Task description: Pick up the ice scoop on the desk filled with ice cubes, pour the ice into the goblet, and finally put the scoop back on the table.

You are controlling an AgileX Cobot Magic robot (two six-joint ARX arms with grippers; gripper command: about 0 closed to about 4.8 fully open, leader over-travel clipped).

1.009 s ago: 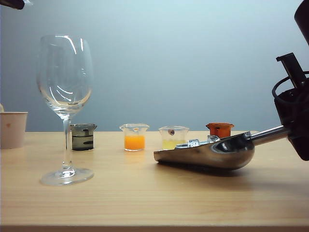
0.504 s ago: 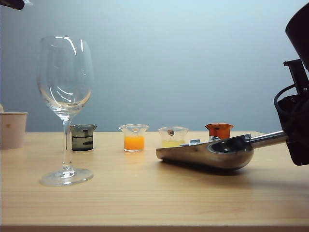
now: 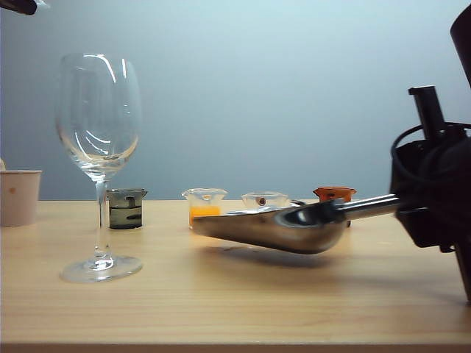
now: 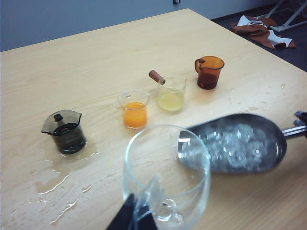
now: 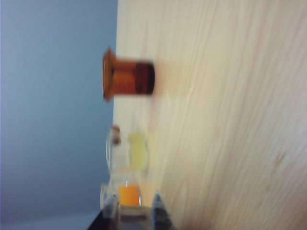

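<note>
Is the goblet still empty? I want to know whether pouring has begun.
Empty. The goblet stands upright with a clear bowl, and the ice cubes lie in the ice scoop.

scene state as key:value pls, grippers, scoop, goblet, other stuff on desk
right gripper: shut on ice scoop handle, right of exterior view
left gripper: above goblet, jaws shut
ice scoop: off the desk, holds ice cubes
goblet: upright, empty
beakers: dark, orange, yellow, amber
paper cup: far left
</note>
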